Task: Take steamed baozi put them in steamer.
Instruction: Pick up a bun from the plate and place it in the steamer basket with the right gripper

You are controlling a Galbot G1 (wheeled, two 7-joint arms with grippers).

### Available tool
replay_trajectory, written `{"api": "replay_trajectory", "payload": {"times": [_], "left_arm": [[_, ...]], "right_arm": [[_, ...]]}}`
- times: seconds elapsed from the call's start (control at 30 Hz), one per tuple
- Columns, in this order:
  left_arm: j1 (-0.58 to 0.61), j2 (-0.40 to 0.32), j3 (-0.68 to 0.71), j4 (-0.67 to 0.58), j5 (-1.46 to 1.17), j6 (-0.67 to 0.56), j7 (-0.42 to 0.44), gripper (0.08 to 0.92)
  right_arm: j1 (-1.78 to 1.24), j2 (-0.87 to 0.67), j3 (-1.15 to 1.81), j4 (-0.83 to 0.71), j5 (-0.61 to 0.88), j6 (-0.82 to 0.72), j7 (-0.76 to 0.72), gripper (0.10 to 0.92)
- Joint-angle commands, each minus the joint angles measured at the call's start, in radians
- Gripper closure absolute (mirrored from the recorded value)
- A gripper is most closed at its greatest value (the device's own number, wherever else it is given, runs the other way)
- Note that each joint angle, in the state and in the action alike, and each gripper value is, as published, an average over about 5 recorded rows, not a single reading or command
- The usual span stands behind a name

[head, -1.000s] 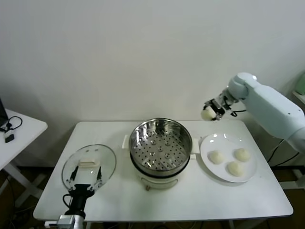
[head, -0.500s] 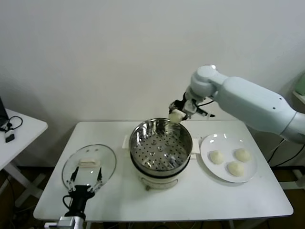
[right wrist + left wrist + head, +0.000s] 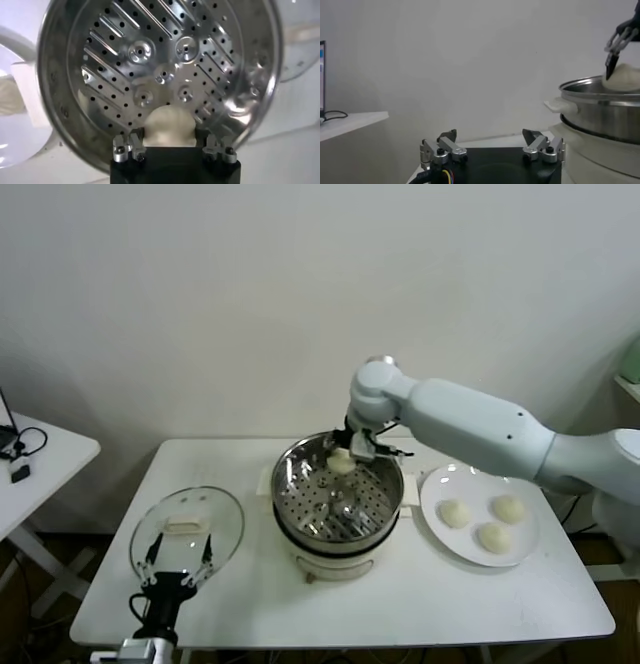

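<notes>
No writing shows; right end effector (image 3: 343, 456) holds baozi (image 3: 341, 463) over steamer (image 3: 300, 474).

The right pincer (image 3: 169, 145) hides the held baozi's (image 3: 168, 125) near side; the steamer's (image 3: 55, 100) rim is cropped.

Glass lid (image 3: 187, 533) on white table (image 3: 400, 604), white plate (image 3: 440, 534) opp. end, side table (image 3: 55, 454) w/ cable.
</notes>
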State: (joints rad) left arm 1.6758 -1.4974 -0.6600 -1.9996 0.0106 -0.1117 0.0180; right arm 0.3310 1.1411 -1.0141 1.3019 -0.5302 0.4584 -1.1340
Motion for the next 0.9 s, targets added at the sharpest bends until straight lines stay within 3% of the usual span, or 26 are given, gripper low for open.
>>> {"api": "replay_trajectory", "payload": {"times": [0.03, 0.4, 0.67, 0.9], "left_arm": [[-0.001, 0.000, 0.001, 0.006, 0.001, 0.000, 0.000, 0.177], [-0.002, -0.005, 0.005, 0.010, 0.005, -0.001, 0.000, 0.177], [0.000, -0.006, 0.005, 0.009, 0.006, -0.001, 0.000, 0.177], [0.000, -0.009, 0.008, 0.008, 0.009, -0.001, -0.001, 0.177]], "right_arm": [[-0.048, 0.048, -0.007, -0.037, -0.067, 0.031, 0.000, 0.355], [-0.071, 0.072, 0.025, -0.071, -0.120, 0.064, 0.008, 0.336], [-0.072, 0.068, 0.038, -0.066, -0.134, 0.090, 0.011, 0.213], [-0.026, 0.011, 0.039, -0.012, -0.064, 0.105, -0.024, 0.203]]}}
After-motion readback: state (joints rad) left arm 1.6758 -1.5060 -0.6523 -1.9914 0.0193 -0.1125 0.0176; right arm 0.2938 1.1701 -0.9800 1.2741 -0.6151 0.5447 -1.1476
